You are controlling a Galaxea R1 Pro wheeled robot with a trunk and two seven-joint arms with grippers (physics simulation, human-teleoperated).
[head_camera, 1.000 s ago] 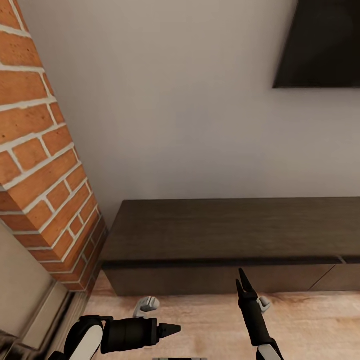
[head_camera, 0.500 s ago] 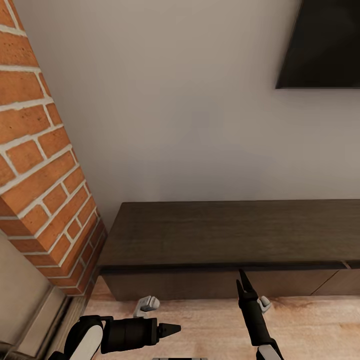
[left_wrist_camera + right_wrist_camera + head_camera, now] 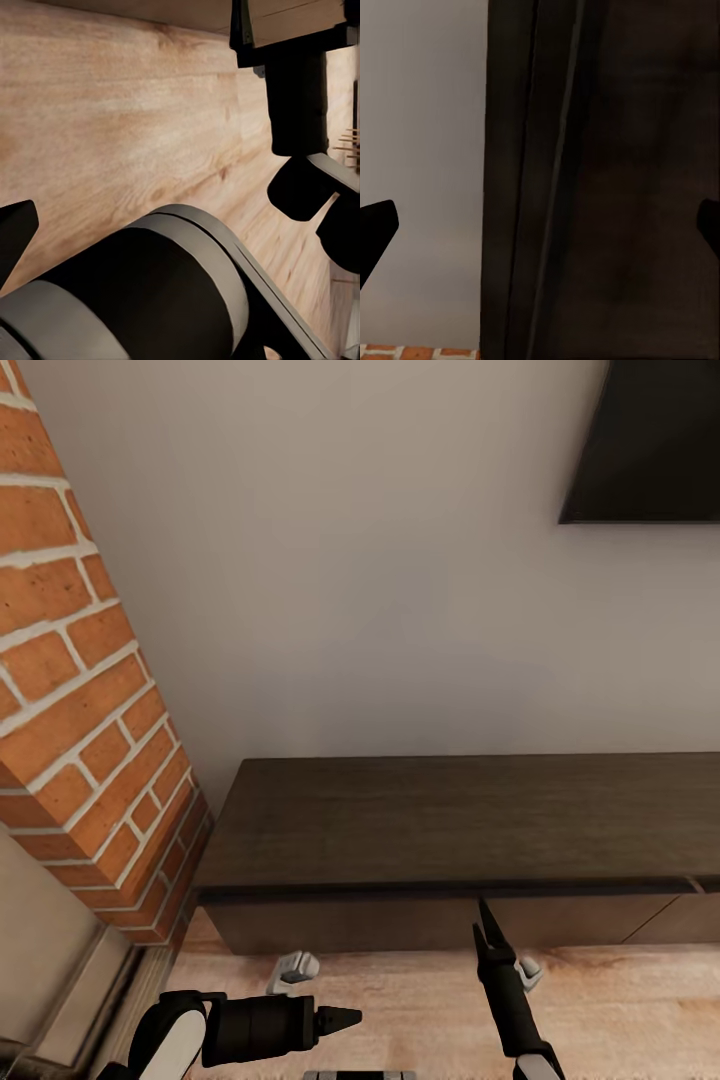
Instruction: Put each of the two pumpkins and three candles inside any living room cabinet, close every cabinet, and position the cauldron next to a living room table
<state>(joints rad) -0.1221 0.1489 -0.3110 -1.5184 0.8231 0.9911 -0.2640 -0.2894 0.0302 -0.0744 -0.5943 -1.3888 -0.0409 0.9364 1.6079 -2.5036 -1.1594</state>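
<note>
- Head view: the cabinet (image 3: 460, 840), a long, low unit of dark brown wood, runs across the lower half of the frame against a pale wall (image 3: 330, 580), its drawer fronts all flush and shut.
- At left of frame a red brick column (image 3: 80, 690) meets the cabinet's end; a dark flat screen (image 3: 650, 440) hangs in the upper right corner.
- Right gripper (image 3: 487, 932) points up-frame at the drawer front near lower centre, its two slim dark fingers only a sliver apart there. The right wrist view shows the fingertips at opposite edges with nothing between them, so the gripper reads as open and empty, hovering just short of the wood.
- Left gripper (image 3: 345, 1018) lies low at lower left, pointing toward frame centre over the plank floor (image 3: 620, 1010); whether its fingers are parted or closed cannot be told from these views.
- Judged as a handling job, the drawer front is rigid, heavy timber that should slide rather than lift. No handle is visible, so the shadowed lip under the cabinet's top edge looks the likeliest place to hook a finger, pulling straight out to avoid jamming.
- Smooth, dark wood offers little friction for a pinch, so a slip off the edge is the main risk.
</note>
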